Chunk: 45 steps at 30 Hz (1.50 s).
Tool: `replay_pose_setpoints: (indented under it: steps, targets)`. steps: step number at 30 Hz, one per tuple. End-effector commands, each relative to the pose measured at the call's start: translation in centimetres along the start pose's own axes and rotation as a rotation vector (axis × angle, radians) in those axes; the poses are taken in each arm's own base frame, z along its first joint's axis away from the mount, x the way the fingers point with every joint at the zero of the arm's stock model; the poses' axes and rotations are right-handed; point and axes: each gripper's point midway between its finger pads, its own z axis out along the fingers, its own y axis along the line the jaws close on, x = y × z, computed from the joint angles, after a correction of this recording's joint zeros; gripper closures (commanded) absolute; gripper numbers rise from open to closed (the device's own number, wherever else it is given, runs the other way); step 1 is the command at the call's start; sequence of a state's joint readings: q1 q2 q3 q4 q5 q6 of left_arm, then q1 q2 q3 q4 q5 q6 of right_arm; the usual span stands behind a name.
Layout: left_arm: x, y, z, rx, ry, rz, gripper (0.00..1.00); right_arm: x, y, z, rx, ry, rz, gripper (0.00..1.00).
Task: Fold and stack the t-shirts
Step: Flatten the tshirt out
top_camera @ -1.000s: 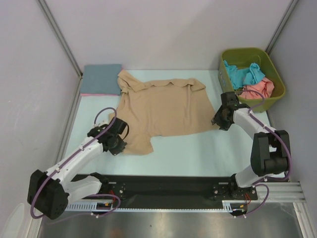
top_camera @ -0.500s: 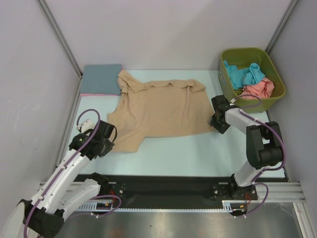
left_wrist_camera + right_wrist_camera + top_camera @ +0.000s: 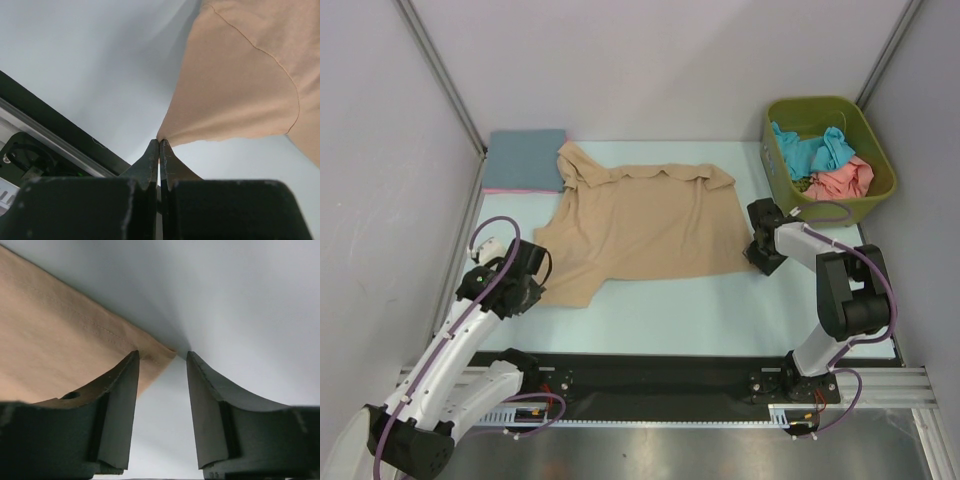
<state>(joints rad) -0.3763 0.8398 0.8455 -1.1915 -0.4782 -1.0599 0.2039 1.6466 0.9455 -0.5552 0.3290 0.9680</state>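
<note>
A tan t-shirt (image 3: 640,225) lies spread flat on the pale table, collar toward the left. My left gripper (image 3: 534,287) is at its near-left corner. In the left wrist view the left gripper (image 3: 159,143) is shut on the tip of that tan cloth (image 3: 235,90), which stretches away from the fingertips. My right gripper (image 3: 753,252) sits low at the shirt's right hem corner. In the right wrist view the right gripper (image 3: 162,357) stands open, and the hem corner (image 3: 156,356) reaches just between the fingertips, beside the left finger (image 3: 120,405).
A folded slate-blue t-shirt (image 3: 525,158) lies at the back left on a pink one (image 3: 518,189). An olive-green bin (image 3: 880,160) at the back right holds teal (image 3: 810,150) and salmon (image 3: 842,180) t-shirts. Grey walls close in on both sides.
My left gripper has pulled left with the shirt's near-left corner, drawing that part of the cloth out. My right gripper has moved down onto the shirt's right hem corner.
</note>
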Motion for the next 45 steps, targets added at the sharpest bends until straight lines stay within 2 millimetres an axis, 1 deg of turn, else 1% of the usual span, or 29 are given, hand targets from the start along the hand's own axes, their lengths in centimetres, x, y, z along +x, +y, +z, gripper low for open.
replay_pose_setpoints:
  steps: [1, 8, 11, 12, 13, 15, 17, 19, 20, 21, 23, 24, 26, 27, 28, 29, 30, 31, 33, 34, 36, 38, 39, 40, 41, 42, 43, 44, 45]
  targets:
    - [-1.8, -0.2, -0.8, 0.014, -0.058, 0.013, 1.00, -0.2, -0.2, 0.8, 0.021, -0.006, 0.035, 0.54]
    - [-2.6, -0.5, -1.2, 0.029, -0.086, 0.023, 1.00, 0.9, -0.2, 1.4, 0.021, 0.029, 0.037, 0.67]
    - [-3.1, -0.6, -1.6, 0.040, -0.104, 0.025, 1.00, 1.0, 0.1, 1.9, 0.005, 0.033, 0.019, 0.84]
    - [-3.3, -0.7, -1.7, 0.045, -0.109, 0.034, 1.00, 1.1, 0.3, 1.9, 0.000, 0.035, 0.010, 0.96]
    - [-3.7, -0.9, -2.1, 0.058, -0.122, 0.037, 1.00, 1.2, 0.4, 1.9, -0.008, 0.038, -0.011, 1.00]
    - [-4.7, -1.4, -2.8, 0.089, -0.150, 0.086, 1.00, 1.0, 0.9, 1.6, -0.022, 0.038, -0.038, 1.00]
    - [-6.7, -2.3, -4.6, 0.138, -0.207, 0.078, 0.99, 0.6, 1.6, 0.3, -0.046, 0.033, -0.112, 1.00]
    - [-9.5, -3.9, -7.4, 0.229, -0.288, 0.078, 1.00, -0.3, 3.1, -2.6, -0.126, -0.004, -0.200, 1.00]
    - [-10.5, -4.4, -8.5, 0.265, -0.319, 0.075, 1.00, -0.4, 3.0, -3.6, -0.134, -0.007, -0.228, 1.00]
    - [-11.5, -4.8, -9.7, 0.301, -0.360, 0.110, 1.00, -1.3, 3.6, -5.8, -0.187, -0.045, -0.245, 1.00]
    - [-14.6, -6.2, -13.7, 0.427, -0.480, 0.085, 1.00, -2.0, 3.9, -8.6, -0.238, -0.069, -0.313, 1.00]
    - [-15.6, -6.5, -15.1, 0.468, -0.529, 0.122, 1.00, -2.3, 3.9, -9.7, -0.257, -0.087, -0.329, 1.00]
    - [-18.3, -7.3, -19.5, 0.582, -0.642, 0.103, 0.99, -3.9, 4.3, -13.5, -0.345, -0.154, -0.360, 1.00]
    - [-18.7, -7.8, -20.8, 0.622, -0.674, 0.150, 1.00, -4.3, 4.3, -14.8, -0.374, -0.173, -0.366, 1.00]
    - [-20.0, -7.6, -23.5, 0.674, -0.728, 0.136, 1.00, -5.2, 4.2, -17.3, -0.433, -0.219, -0.361, 1.00]
    - [-20.8, -7.8, -25.2, 0.711, -0.766, 0.138, 1.00, -5.6, 4.0, -18.6, -0.460, -0.236, -0.365, 1.00]
    - [-21.3, -8.0, -26.4, 0.733, -0.801, 0.179, 1.00, -6.5, 4.2, -20.8, -0.511, -0.281, -0.367, 1.00]
    - [-22.0, -7.8, -29.2, 0.793, -0.850, 0.187, 1.00, -7.2, 3.7, -23.2, -0.565, -0.330, -0.352, 1.00]
    - [-22.9, -7.5, -31.9, 0.834, -0.935, 0.250, 1.00, -9.0, 3.4, -26.2, -0.629, -0.410, -0.316, 1.00]
    - [-23.9, -7.0, -34.0, 0.853, -0.985, 0.240, 1.00, -9.6, 3.4, -27.2, -0.654, -0.431, -0.312, 1.00]
    - [-25.0, -6.4, -35.2, 0.828, -1.038, 0.232, 1.00, -11.1, 3.8, -28.7, -0.674, -0.477, -0.298, 1.00]
    - [-26.8, -6.0, -37.0, 0.811, -1.101, 0.189, 1.00, -13.5, 4.8, -31.0, -0.732, -0.552, -0.257, 1.00]
    - [-27.6, -5.5, -38.5, 0.816, -1.142, 0.171, 1.00, -14.4, 5.2, -31.6, -0.749, -0.573, -0.242, 1.00]
    - [-28.5, -6.9, -38.6, 0.814, -1.149, 0.180, 1.00, -15.8, 5.7, -33.7, -0.784, -0.620, -0.225, 1.00]
    - [-28.9, -7.5, -39.4, 0.833, -1.162, 0.186, 1.00, -16.8, 6.2, -34.8, -0.803, -0.653, -0.215, 1.00]
    - [-29.7, -7.1, -41.3, 0.853, -1.204, 0.168, 0.99, -17.7, 7.3, -34.8, -0.803, -0.658, -0.223, 1.00]
    - [-30.2, -7.9, -42.2, 0.874, -1.226, 0.167, 1.00, -19.1, 7.6, -36.7, -0.826, -0.705, -0.208, 1.00]
    - [-30.7, -9.8, -42.2, 0.891, -1.225, 0.186, 1.00, -20.2, 8.3, -37.7, -0.849, -0.747, -0.208, 1.00]
    - [-31.5, -9.8, -43.2, 0.879, -1.273, 0.196, 1.00, -21.0, 9.0, -37.9, -0.861, -0.766, -0.208, 1.00]
